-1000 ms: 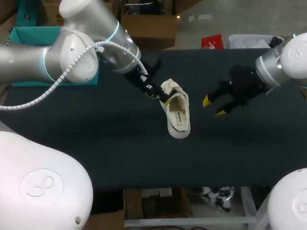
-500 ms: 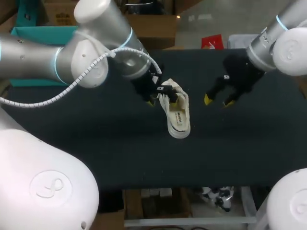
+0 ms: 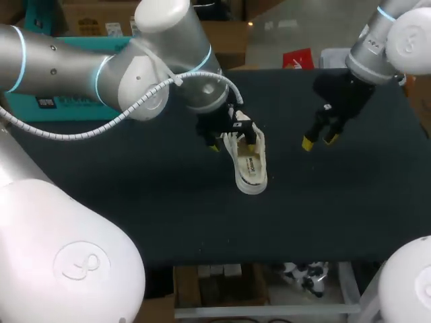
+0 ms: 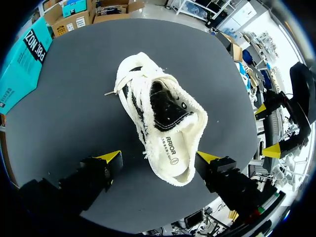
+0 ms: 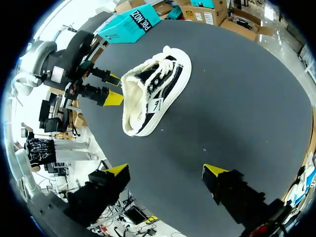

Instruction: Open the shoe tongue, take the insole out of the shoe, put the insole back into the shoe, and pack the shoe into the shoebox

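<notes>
Dark tabletop spreads under both arms. Left gripper hangs wide open above the white shoe, one yellow tip on each side of its heel end, gripping nothing. Right gripper, also spread and empty, hovers well apart from the shoe's side. The shoe stands sole-down, mouth gaping upward. A teal box lies well apart from the shoe, beyond its toe end.

We're seeing: shoe cream-white, with pale lining and black side panels. Surface flat black. Shoebox teal, black print. Left claw and right claw black, yellow tips.
</notes>
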Controlling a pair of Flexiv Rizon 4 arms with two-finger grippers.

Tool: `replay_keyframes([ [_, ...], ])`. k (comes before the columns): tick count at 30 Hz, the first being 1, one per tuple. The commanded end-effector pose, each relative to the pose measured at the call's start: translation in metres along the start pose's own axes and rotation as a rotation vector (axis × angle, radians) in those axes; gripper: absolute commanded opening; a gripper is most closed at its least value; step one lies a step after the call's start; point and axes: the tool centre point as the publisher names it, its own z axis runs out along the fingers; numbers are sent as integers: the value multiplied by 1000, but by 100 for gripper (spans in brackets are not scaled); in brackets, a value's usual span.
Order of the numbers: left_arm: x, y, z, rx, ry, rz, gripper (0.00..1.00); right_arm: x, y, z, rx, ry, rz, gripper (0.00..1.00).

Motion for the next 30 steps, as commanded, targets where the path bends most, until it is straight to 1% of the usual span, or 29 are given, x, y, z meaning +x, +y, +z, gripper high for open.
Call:
replay_keyframes([
  [1, 2, -6, 10, -6, -33, -32, 100, -4, 1, -1, 191, -16, -90, 100],
  [3, 0, -9, 11, -17, -21, -52, 100, -6, -2, -1, 199, -22, -117, 100],
  [8, -3, -16, 12, -11, -32, -97, 100, -11, -8, 1, 194, -27, -152, 100],
  [9, -3, -17, 13, -11, -33, -103, 91, -12, -9, 2, 189, -27, -154, 100],
  [11, -3, -20, 15, -8, -39, -111, 47, -13, -13, 3, 182, -29, -176, 100],
  [13, -1, -22, 17, -9, -44, -115, 30, -15, -16, 4, 168, -32, -199, 100],
  [15, 0, -23, 20, -10, -52, -121, 29, -15, -21, 4, 154, -36, -220, 100],
  [16, 1, -24, 21, -10, -57, -124, 25, -16, -24, 4, 145, -38, -238, 100],
  [17, 2, -25, 22, -8, -66, -134, 16, -15, -26, 4, 139, -40, -258, 100],
  [18, 2, -26, 23, -8, -67, -135, 10, -15, -28, 5, 135, -44, -274, 100],
  [19, 3, -26, 24, -9, -66, -135, 0, -15, -30, 5, 132, -50, -297, 100],
  [22, 5, -28, 26, -8, -83, -146, 0, -15, -36, 5, 127, -61, -348, 100],
  [26, 7, -28, 27, -6, -99, -148, 0, -15, -41, 6, 148, -81, -425, 100],
  [27, 7, -28, 27, -7, -100, -144, 0, -15, -42, 6, 159, -92, -464, 100],
  [30, 7, -27, 27, -10, -98, -119, 0, -14, -46, 6, 158, -106, -529, 100],
])
